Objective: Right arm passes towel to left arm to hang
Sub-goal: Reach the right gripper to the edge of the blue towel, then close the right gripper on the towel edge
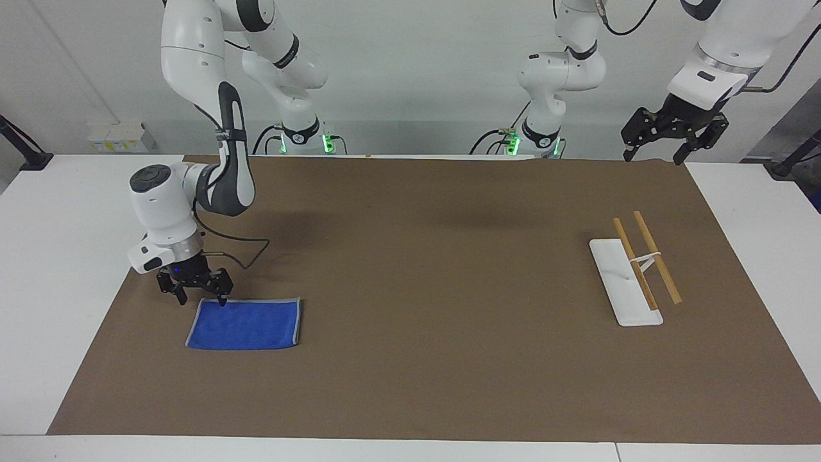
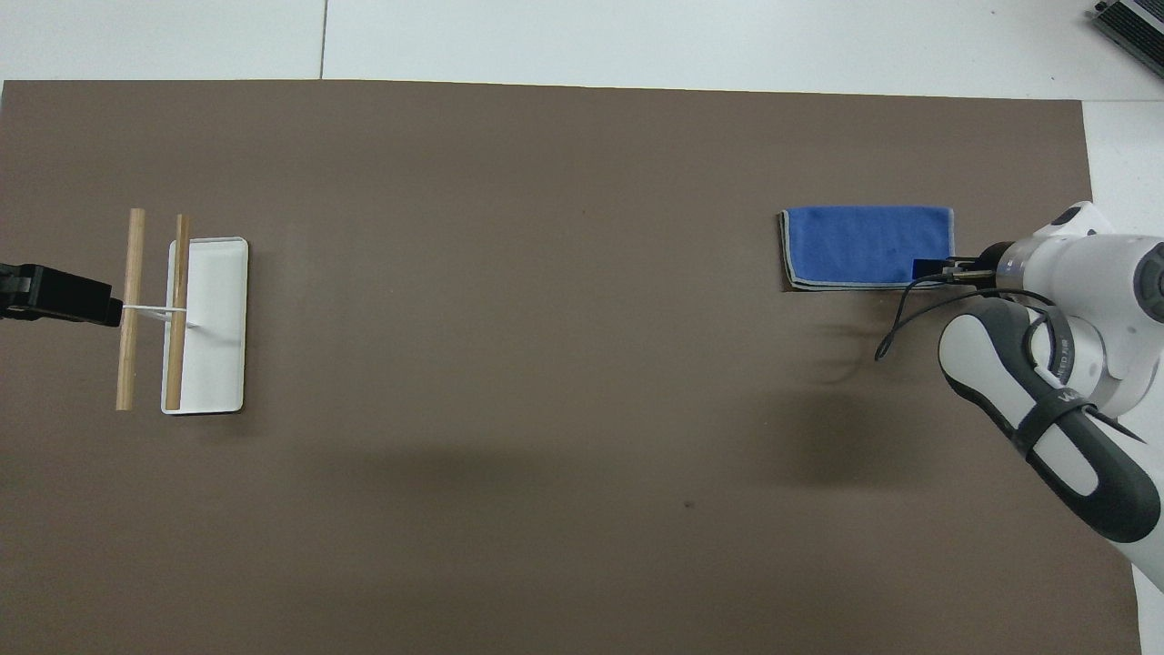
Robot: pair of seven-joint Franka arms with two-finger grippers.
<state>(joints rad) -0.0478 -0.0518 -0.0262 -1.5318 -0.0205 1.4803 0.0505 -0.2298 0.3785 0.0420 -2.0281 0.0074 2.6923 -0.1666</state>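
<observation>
Plain white wall, white table, brown mat.

Big brown mat covers most of the white desk. Toward the left arm's end there's a little rack: white tray base with two wooden rods held above it side by side on a white bracket.

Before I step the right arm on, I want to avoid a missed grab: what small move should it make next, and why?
Probably lower the open right gripper the last bit onto the towel's corner nearest the robots and close. It sits just over that corner, the towel lies flat on the brown mat, and nothing is held yet. The left gripper waits, open, high up by the rack at its own end.
</observation>
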